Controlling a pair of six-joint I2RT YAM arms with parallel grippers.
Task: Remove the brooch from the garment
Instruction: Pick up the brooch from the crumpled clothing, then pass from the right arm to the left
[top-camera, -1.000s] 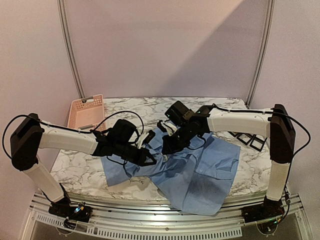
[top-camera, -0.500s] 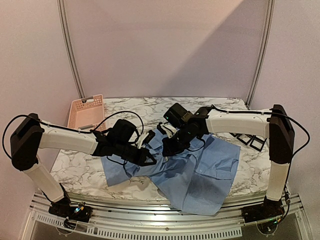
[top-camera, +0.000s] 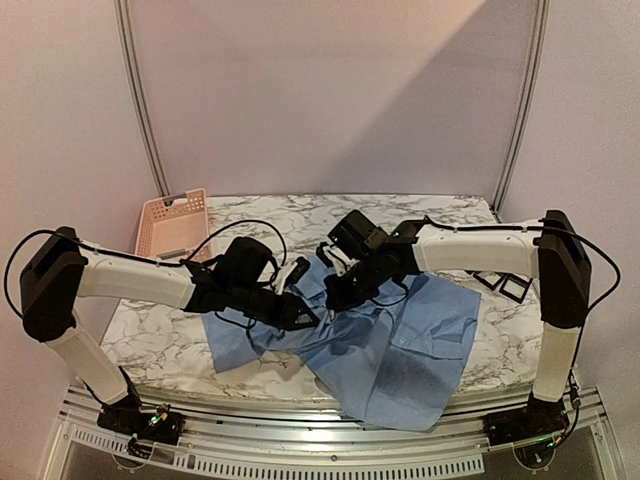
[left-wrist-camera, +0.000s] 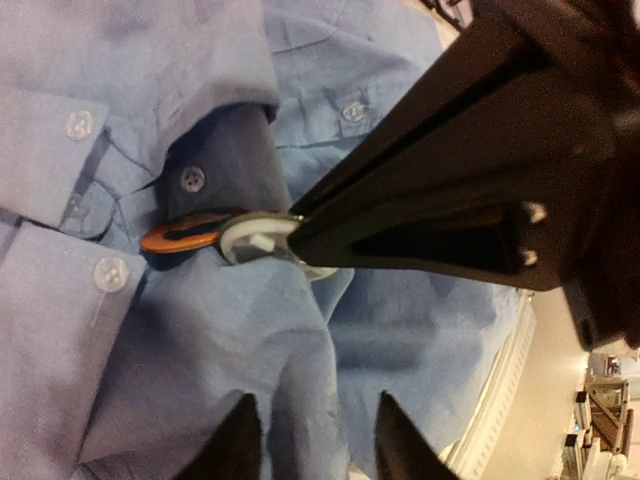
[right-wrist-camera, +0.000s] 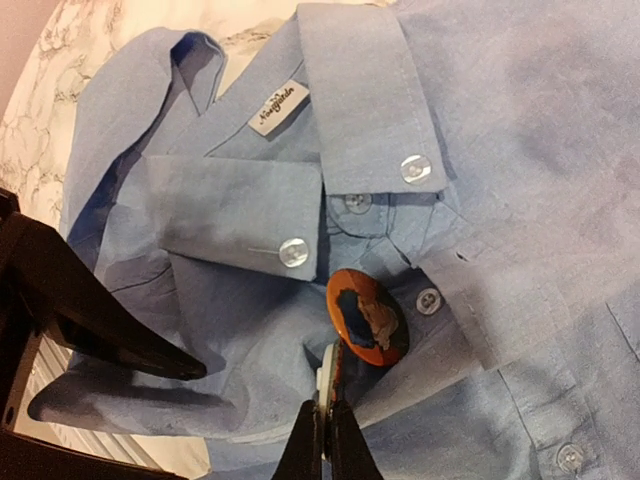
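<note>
The garment (top-camera: 405, 345), a light blue shirt, lies crumpled on the marble table (top-camera: 160, 340). Near its collar (right-wrist-camera: 350, 95) sits the brooch (right-wrist-camera: 368, 318), a round orange disc with a dark blue and tan picture. My right gripper (right-wrist-camera: 326, 432) is shut on the brooch's lower edge, pinching a thin white back piece (right-wrist-camera: 326, 375) edge-on. In the left wrist view the same brooch (left-wrist-camera: 185, 236) and white piece (left-wrist-camera: 258, 240) sit at the tip of the black right fingers (left-wrist-camera: 440, 215). My left gripper (left-wrist-camera: 318, 440) is open just above the cloth, a fold running between its fingertips, beside the brooch.
A pink plastic basket (top-camera: 172, 222) stands at the table's back left. Black flat pieces (top-camera: 500, 282) lie at the right edge. The shirt hangs over the front edge of the table. Both arms meet close together over the shirt's collar.
My left gripper has opened and let go of the cloth. The right gripper has closed tighter on the brooch, and its arm has shifted slightly left and down.
</note>
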